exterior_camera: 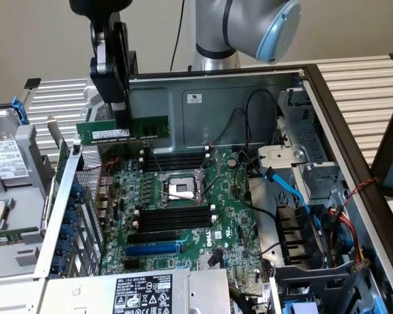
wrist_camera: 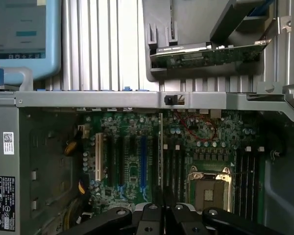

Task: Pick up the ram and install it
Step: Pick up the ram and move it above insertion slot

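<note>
Green board edge up, the ram [exterior_camera: 150, 127] is hanging in my gripper [exterior_camera: 122, 123], jaws pinching its middle; I am holding it above the motherboard [exterior_camera: 230, 216], clear of the black slots [exterior_camera: 173, 220]; lifting is done, seating is not.

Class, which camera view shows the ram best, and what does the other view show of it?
The exterior view: the ram faces the camera side-on, its green board and white sticker plain to see, clamped in the gripper. In the wrist view the ram appears edge-on, as a thin strip.
</note>
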Tool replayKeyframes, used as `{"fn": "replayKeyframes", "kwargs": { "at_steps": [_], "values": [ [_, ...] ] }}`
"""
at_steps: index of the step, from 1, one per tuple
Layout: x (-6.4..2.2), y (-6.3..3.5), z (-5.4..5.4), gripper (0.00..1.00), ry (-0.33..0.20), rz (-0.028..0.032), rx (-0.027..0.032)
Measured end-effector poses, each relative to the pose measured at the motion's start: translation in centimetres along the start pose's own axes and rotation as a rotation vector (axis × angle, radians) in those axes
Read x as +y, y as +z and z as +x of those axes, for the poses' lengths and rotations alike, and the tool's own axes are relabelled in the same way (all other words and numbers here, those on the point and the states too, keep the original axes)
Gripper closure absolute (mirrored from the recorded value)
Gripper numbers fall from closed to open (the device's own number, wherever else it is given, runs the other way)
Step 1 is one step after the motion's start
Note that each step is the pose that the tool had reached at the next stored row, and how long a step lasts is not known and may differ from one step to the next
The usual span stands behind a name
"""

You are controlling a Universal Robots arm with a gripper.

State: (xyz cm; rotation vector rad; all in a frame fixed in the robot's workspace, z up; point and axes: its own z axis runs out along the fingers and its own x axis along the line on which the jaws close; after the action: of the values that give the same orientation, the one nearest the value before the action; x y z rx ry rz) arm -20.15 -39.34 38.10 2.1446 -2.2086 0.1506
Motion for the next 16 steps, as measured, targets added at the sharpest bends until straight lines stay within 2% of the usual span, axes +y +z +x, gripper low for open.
{"fn": "replayKeyframes", "kwargs": {
  "at_steps": [2, 4, 10, 16],
  "values": [
    [-0.36, 0.0, -0.1, 0.88, 0.0, -0.0036, 0.0003],
    [-0.64, 0.03, -0.2, 0.88, -0.001, -0.0098, 0.0004],
    [-1.34, 0.12, -0.8, 0.88, -0.004, -0.0334, 0.0011],
    [-2.33, 0.12, -1.5, 0.88, -0.004, -0.0423, 0.0004]
  ]
}}
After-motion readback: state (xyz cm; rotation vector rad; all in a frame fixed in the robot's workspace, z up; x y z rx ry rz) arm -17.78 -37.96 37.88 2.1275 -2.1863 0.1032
